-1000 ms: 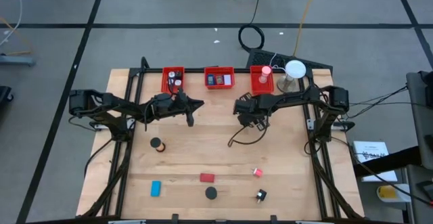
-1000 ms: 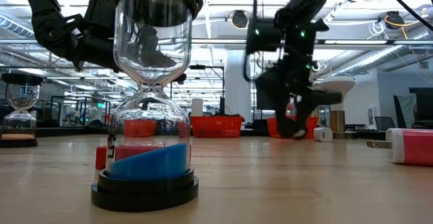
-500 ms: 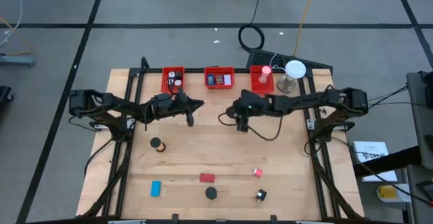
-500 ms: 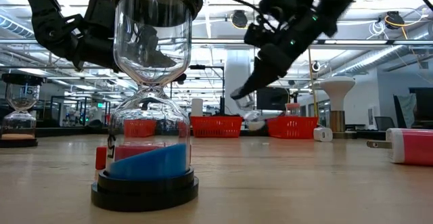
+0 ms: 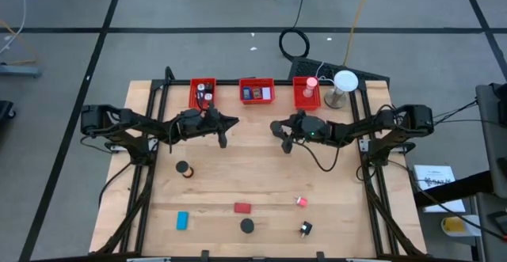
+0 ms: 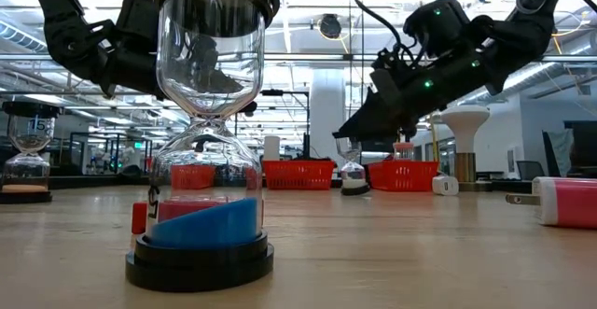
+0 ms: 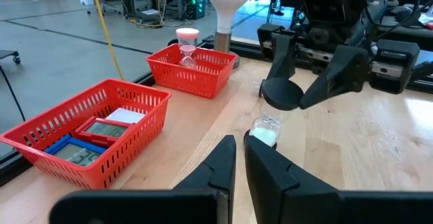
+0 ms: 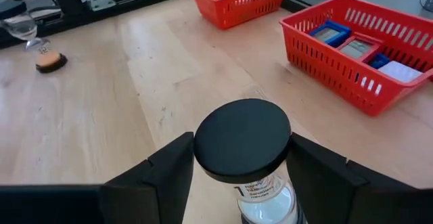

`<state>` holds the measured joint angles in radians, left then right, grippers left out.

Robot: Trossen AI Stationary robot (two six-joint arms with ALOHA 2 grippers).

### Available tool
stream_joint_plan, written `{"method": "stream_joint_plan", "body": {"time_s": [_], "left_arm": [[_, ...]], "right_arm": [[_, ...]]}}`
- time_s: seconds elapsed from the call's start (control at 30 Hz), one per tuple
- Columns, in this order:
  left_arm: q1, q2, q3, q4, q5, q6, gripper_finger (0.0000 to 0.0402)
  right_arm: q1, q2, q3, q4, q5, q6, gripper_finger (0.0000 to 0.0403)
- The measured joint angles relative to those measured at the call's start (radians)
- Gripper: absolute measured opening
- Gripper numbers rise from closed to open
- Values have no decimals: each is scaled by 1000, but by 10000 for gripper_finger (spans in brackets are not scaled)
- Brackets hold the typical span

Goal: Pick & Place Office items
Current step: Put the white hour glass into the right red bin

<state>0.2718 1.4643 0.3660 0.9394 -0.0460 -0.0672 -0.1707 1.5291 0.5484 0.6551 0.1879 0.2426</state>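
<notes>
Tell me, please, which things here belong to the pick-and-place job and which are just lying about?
Job:
white-sand hourglass at the right gripper
blue-sand hourglass
blue block
red block
pink bit
red bins, likely destinations

Lying about:
white lamp
cable coil on the floor
left gripper, waiting

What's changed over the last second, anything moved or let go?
The right pincer rose a little and turned near table centre; its fingers now straddle a white-sand hourglass, part open. The left pincer, shut, and the items along the near edge stayed put.
</notes>
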Motion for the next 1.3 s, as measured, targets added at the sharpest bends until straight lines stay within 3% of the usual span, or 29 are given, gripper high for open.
{"method": "stream_joint_plan", "body": {"time_s": [0.27,0.43,0.6,0.77,0.97,1.07,1.17,1.3], "left_arm": [[0,0,0,0,0,0,37],[0,0,0,0,0,0,37],[0,0,0,0,0,0,37],[0,0,0,0,0,0,37],[0,0,0,2,0,0,37],[0,0,0,1,0,0,37],[0,0,0,1,0,0,37],[0,0,0,1,1,0,37]], "right_arm": [[0,-49,-4,-51,30,26,259],[-5,-165,1,-135,62,35,287],[-24,-280,99,-386,77,59,293],[-34,-236,341,-799,41,60,239],[-42,-75,649,-1152,-80,65,97],[-46,18,792,-1354,-85,85,42],[-49,105,911,-1500,-86,89,34],[-53,196,1012,-1642,-86,105,75]]}}
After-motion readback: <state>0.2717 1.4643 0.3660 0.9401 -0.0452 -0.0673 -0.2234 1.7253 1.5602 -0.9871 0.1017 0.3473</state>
